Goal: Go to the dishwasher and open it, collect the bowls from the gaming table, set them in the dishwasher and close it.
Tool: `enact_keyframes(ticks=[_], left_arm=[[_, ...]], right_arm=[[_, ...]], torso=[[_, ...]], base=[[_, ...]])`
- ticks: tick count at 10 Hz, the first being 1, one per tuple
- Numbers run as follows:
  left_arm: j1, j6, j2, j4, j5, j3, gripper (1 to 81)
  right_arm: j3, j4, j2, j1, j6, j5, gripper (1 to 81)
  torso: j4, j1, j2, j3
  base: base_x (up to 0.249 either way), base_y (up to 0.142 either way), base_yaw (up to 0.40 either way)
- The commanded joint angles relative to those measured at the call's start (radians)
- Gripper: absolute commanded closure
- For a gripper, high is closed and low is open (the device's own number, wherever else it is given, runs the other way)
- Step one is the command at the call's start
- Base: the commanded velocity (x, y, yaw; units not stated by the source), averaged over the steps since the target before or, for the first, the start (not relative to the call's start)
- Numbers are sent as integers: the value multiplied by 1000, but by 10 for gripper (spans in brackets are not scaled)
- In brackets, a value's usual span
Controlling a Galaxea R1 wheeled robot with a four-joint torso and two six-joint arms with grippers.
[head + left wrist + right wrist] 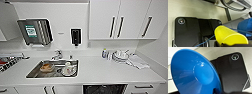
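The built-in dishwasher (105, 89) is seen open, dark racks showing, below the front edge of the white worktop (100, 72), right of the steel sink (53, 68). A yellow plastic bowl (229, 36) is carried at the left gripper, a blue glossy bowl (194, 73) at the right; jaw opening cannot be told. Each bowl is best lowered level, one at a time, clear of the rack edge.

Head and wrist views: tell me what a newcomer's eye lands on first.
A bright blue bowl looms in the right wrist view and a yellow bowl in the left wrist view. In the head view, a steel sink with dishes sits in the white counter, with the dishwasher dark below the counter's edge.
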Motion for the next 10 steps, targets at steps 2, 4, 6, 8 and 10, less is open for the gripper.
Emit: enact_keyframes(ticks=[2, 4, 6, 8, 10], left_arm=[[-23, -1, -33, 7, -26, 7, 811], [-29, -14, -59, 10, -86, 10, 811], [-52, -68, -111, 15, -126, 41, 811], [-103, -76, -151, 19, -95, 145, 811], [-198, -76, -203, 27, 150, 393, 811]], right_arm=[[34, -36, 0, 9, -13, -44, 811], [59, -36, -16, 9, -13, -42, 811], [112, -33, -49, 12, -10, -42, 811], [162, -33, -79, 17, -6, -42, 811], [162, -33, -80, 17, -4, -42, 811]], torso=[[0, 0, 0, 0], [0, -1, 0, -56], [0, -1, 0, -103], [0, -2, 0, -153], [0, -1, 0, -221]], base=[[0, 0, 0], [0, 0, 0], [0, 0, 0], [0, 0, 0], [0, 0, 0]])
